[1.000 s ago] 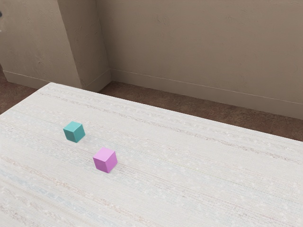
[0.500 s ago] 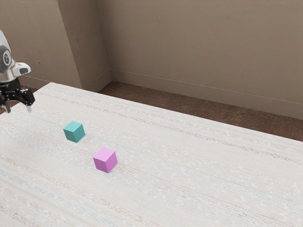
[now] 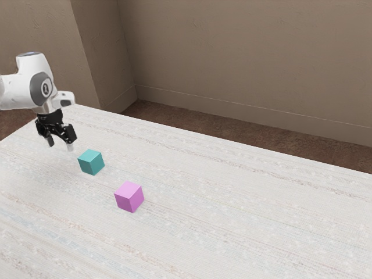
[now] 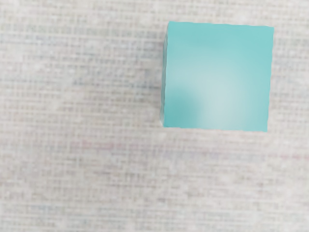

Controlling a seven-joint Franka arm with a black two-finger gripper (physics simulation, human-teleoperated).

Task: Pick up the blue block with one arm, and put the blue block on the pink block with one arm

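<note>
Though near the blue block (image 3: 91,161), clear of it: gripper (image 3: 61,145) spread apart, grasping nothing.

Hanging above the pale table (image 3: 244,209) toward the exterior view's left, at the end of a white arm (image 3: 23,90) entering from that view's left edge, black fingers (image 3: 68,137) pointing down and parted. Just to the exterior view's right of the fingertips and lower, the blue block, flat on the table. Farther right and nearer the camera, the pink block (image 3: 129,196), likewise on the table, near the blue one yet apart from it. From the wrist camera, the blue block's top face (image 4: 217,76) seen straight down, bare table all round it. Beyond the table, brown floor (image 3: 261,131) and beige wall (image 3: 244,52).
</note>
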